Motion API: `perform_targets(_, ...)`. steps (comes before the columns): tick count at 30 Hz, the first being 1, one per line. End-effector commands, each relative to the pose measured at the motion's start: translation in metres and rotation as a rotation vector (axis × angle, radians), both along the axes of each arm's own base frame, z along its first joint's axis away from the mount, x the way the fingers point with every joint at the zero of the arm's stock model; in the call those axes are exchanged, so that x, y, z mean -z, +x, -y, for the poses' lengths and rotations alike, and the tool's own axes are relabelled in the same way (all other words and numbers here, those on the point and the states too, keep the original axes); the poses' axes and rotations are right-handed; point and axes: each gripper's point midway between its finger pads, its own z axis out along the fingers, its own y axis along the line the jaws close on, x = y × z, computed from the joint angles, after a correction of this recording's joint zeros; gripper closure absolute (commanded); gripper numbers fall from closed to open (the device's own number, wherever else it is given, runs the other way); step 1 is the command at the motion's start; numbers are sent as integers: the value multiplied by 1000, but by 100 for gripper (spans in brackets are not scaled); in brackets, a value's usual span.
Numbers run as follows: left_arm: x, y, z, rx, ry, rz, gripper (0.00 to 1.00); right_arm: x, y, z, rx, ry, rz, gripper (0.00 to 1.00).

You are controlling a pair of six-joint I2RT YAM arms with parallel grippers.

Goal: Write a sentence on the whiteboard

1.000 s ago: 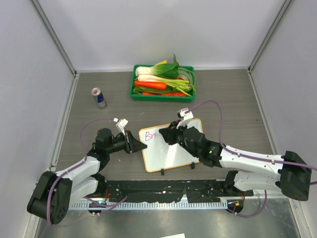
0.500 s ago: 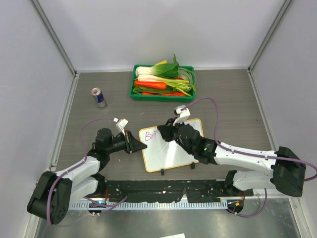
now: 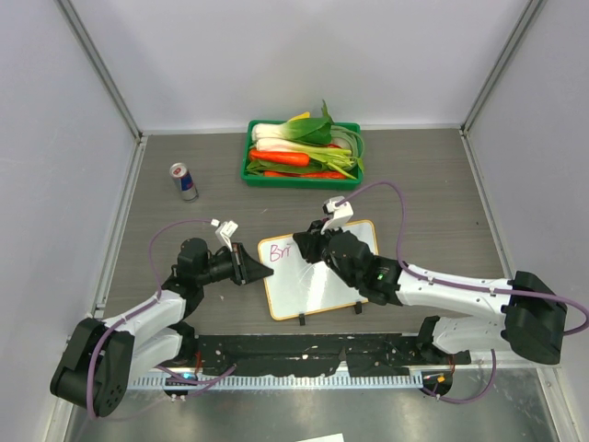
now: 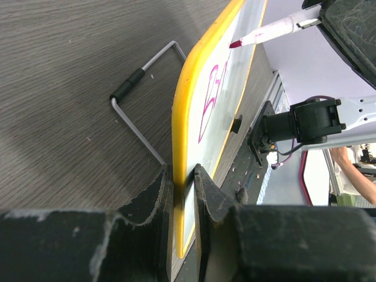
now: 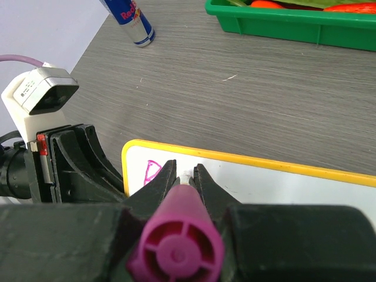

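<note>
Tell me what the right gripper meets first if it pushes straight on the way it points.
The marker in the right gripper would meet the whiteboard first, tip beside the purple letters. The tip looks at or just off the surface; depth is unclear.

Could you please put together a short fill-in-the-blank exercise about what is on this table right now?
1. The left gripper is shut on the ____ rim of the small white rectangular whiteboard.
2. The right gripper is shut on a white, magenta-tipped marker aimed at the ____.
3. The vegetables lie in a ____ rectangular plastic tray.
Missing words: yellow; whiteboard; green.
</note>
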Motion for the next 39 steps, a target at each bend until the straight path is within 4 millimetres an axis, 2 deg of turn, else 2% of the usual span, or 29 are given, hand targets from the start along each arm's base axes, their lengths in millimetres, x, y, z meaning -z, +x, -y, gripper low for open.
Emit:
perform_targets(1, 2, -2, 1, 13, 13, 16, 100, -27, 1, 4, 12, 67, 37, 99)
perform_targets(3, 2, -2, 1, 13, 13, 16, 100, -38, 0, 5, 10, 95, 50, 98)
perform_targets(6, 2, -2, 1, 13, 12, 17, 100, -44, -1, 7, 12, 107, 59, 98)
perform_targets(14, 1, -2, 1, 14, 12, 22, 100, -22, -1, 12, 20, 39, 32, 99)
perform_targets(24, 2, -2, 1, 14, 13, 19, 100, -4, -2, 16, 23, -7, 12, 99)
perform_targets(33, 2, -2, 1, 13, 15, 17, 100, 7, 0, 20, 49, -43, 4, 98)
perform_targets(39, 2, -1, 1, 12, 13, 19, 100, 12, -2, 13, 15, -39, -6, 99)
